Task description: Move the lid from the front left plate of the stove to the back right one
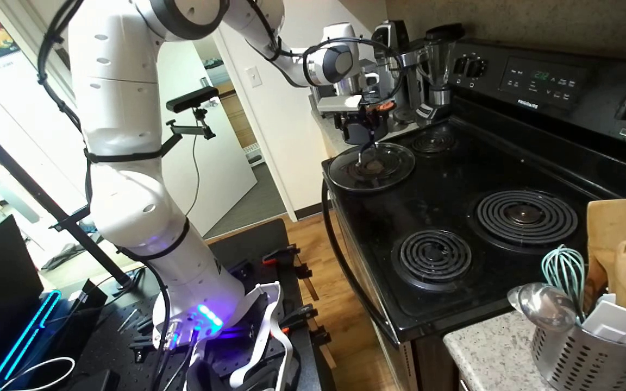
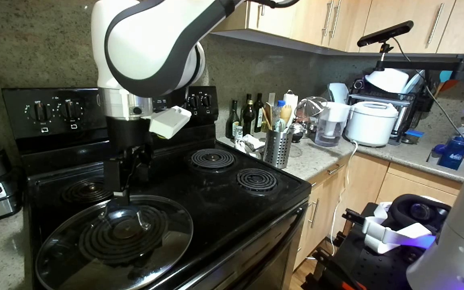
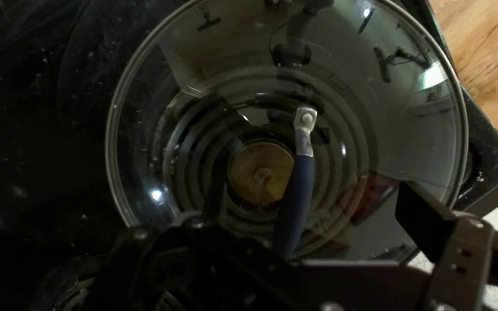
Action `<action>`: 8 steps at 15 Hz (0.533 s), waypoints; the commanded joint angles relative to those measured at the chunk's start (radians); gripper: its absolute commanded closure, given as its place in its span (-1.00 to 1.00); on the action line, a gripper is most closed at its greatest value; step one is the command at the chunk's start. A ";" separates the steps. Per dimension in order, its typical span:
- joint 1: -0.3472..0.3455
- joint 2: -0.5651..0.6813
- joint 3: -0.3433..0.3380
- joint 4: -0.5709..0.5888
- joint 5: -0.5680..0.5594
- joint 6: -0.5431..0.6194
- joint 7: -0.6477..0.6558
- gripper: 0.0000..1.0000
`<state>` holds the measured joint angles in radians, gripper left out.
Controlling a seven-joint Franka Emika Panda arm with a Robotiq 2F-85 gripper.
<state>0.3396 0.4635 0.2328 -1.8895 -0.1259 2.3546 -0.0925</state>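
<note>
You have the lid (image 2: pixel 115 245) lying over the front left plate (image 3: pixel 261 166), which shows through its clear glass; your gripper (image 3: pixel 311 198) points down at the lid's dark blue handle (image 3: pixel 298 192), fingers (image 3: pixel 422 214) spread apart, and in the wrist view the handle shows between them; you cannot tell whether either one touches it; the back right burner (image 1: pixel 525 215) lies nearer the control panel (image 1: pixel 555 89), well apart from the lid, in both exterior views

The clear-glass lid (image 1: pixel 371 175) lies flat over the front left plate (image 3: pixel 261 170) of the stove (image 1: pixel 427 198), its dark-blue handle (image 3: pixel 298 190) uppermost.
</note>
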 commanded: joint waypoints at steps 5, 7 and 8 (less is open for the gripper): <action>0.037 0.140 -0.011 0.143 -0.032 -0.054 0.015 -1.00; 0.053 0.166 -0.016 0.180 -0.051 -0.069 0.019 -1.00; 0.059 0.179 -0.019 0.199 -0.059 -0.076 0.021 -1.00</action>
<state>0.3668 0.5993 0.2305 -1.7720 -0.1510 2.3317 -0.0925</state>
